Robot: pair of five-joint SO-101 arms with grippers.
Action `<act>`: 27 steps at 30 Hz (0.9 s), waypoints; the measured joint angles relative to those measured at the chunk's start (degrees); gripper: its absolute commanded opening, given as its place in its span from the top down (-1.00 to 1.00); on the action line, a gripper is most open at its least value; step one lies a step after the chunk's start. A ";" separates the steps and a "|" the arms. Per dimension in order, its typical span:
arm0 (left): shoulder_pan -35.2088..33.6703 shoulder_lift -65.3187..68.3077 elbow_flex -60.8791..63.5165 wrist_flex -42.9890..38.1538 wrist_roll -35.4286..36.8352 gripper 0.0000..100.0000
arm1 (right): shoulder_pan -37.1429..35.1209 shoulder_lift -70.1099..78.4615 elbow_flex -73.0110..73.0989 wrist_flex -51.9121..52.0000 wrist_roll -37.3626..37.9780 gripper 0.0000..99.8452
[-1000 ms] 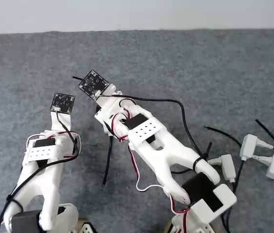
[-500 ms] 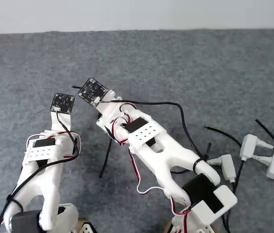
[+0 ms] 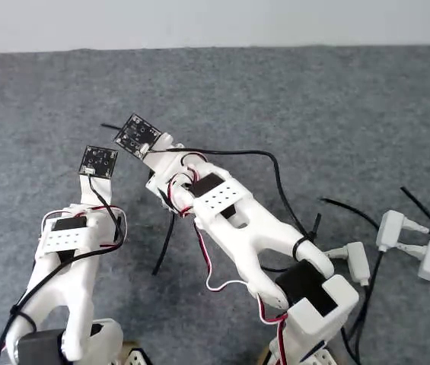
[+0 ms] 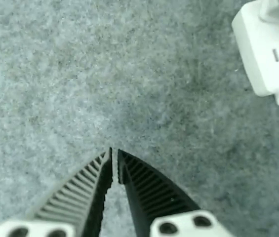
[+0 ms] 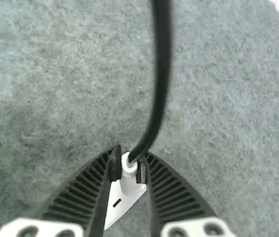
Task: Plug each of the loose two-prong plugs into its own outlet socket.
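A white plastic plug (image 5: 121,196) is clamped in the right tool (image 5: 128,159); the left tool (image 4: 114,154) is seen closed on nothing.

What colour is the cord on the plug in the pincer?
The cord is black, clearest in the right wrist view.

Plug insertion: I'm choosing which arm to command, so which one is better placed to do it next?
Right. The right gripper is shut on the plug, with its cord trailing away. The left gripper is shut and empty over the carpet, though a white block, perhaps a socket, lies near it.
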 measured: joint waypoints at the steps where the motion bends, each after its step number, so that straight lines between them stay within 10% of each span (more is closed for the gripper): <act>1: 0.00 0.00 0.00 0.00 0.00 0.97 | 0.00 0.00 0.00 0.44 0.79 0.98; 27: 0.00 0.00 0.00 0.00 -0.09 0.97 | 1.49 2.64 -1.32 1.93 16.79 0.98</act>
